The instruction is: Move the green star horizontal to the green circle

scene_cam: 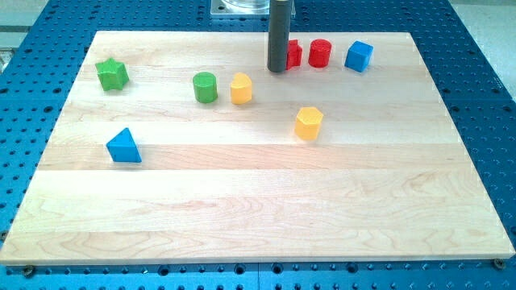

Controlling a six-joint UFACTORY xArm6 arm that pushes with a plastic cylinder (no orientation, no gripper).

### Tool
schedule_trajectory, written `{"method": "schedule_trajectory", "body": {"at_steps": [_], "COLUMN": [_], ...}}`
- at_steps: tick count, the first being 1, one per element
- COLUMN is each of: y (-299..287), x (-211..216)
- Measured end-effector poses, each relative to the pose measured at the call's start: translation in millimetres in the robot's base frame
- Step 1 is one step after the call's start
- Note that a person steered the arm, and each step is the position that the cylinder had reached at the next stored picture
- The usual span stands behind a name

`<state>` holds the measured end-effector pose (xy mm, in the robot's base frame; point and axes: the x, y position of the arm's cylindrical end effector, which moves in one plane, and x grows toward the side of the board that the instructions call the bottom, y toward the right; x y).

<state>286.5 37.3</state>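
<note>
The green star point(112, 74) lies near the board's left edge, toward the view's top. The green circle point(205, 87), an upright cylinder, stands to its right and slightly lower in the view. My tip point(277, 70) is at the view's top centre, well to the right of both green blocks. It stands just left of a red block point(293, 54), which the rod partly hides.
A yellow block point(241, 89) stands right beside the green circle. A red cylinder point(320, 53) and a blue cube point(359, 55) stand right of my tip. A yellow hexagon block point(308, 123) is at centre right. A blue triangle point(123, 147) is at lower left.
</note>
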Motion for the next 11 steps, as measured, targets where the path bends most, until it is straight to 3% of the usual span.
{"method": "schedule_trajectory", "body": {"at_steps": [1,2,4,5,6,7,8,9,10,11], "y": [0.0,0.0,-26.3,-88.1,-187.0,-301.1,-299.3,-258.3,-228.0,-283.3], "x": [-0.3,55.3,40.1,0.3,-34.7,-37.3,3.7,33.9,33.9,40.5]}}
